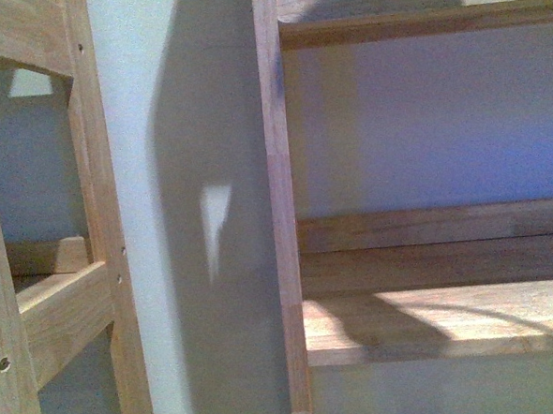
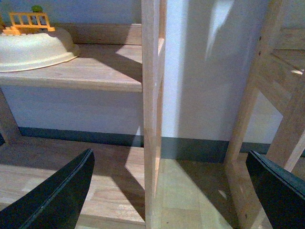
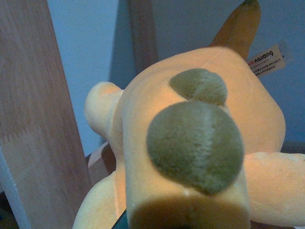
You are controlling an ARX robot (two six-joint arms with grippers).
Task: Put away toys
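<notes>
The rounded orange-yellow plush animal [image 3: 190, 143], fuzzy with two olive-brown patches on its back and a white sewn-in label, fills the right wrist view and sits hard against the right tool. That tool's fingers are hidden beneath the toy, so I cannot tell for sure how it is closed, though the toy seems to be carried by it. Just beside the toy stands a pale wooden shelf post [image 3: 38, 119].

The left tool [image 2: 169, 191] hangs released, its two black fingers [image 2: 57, 195] spread wide with nothing between them. A wooden upright [image 2: 151, 109] rises ahead of it. Further ahead lies a wooden shelf board [image 2: 90, 67] bearing a cream plastic dome with a small orange toy fence [image 2: 33, 45].

The step in hand looks like carrying the plush to a shelf. To do it well, steer the right tool clear of the post, bring the toy fully over a bare board [image 1: 443, 323], lower until it rests, then let go.
</notes>
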